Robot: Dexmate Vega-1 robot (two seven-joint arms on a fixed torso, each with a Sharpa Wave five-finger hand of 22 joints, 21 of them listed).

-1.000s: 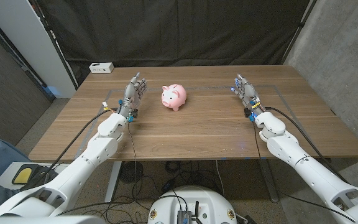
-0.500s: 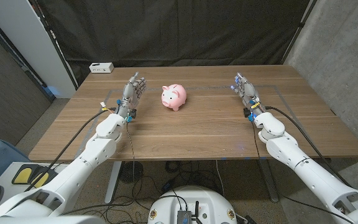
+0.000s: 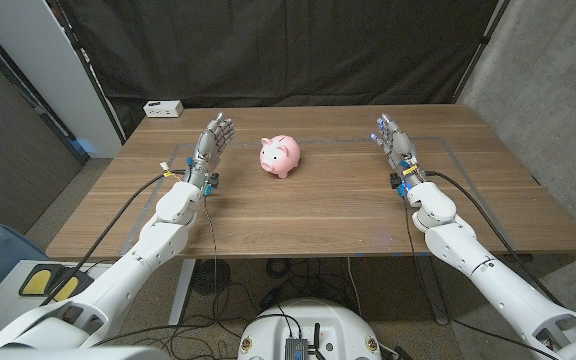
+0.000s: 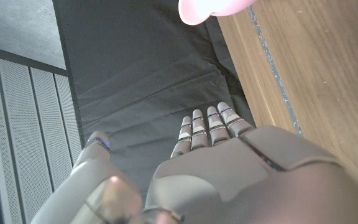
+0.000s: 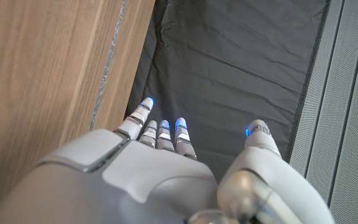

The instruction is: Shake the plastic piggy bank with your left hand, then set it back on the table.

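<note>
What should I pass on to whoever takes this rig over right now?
Left robot hand: open, holding nothing, above the table beside the piggy bank, apart from it.
Right robot hand: open, holding nothing, further off on the bank's other side.
Piggy bank: upright near the middle of the wooden table, untouched.
Done: nothing yet.
Left: grasp the bank with the left robot hand, lift, shake, set it back down.
</note>
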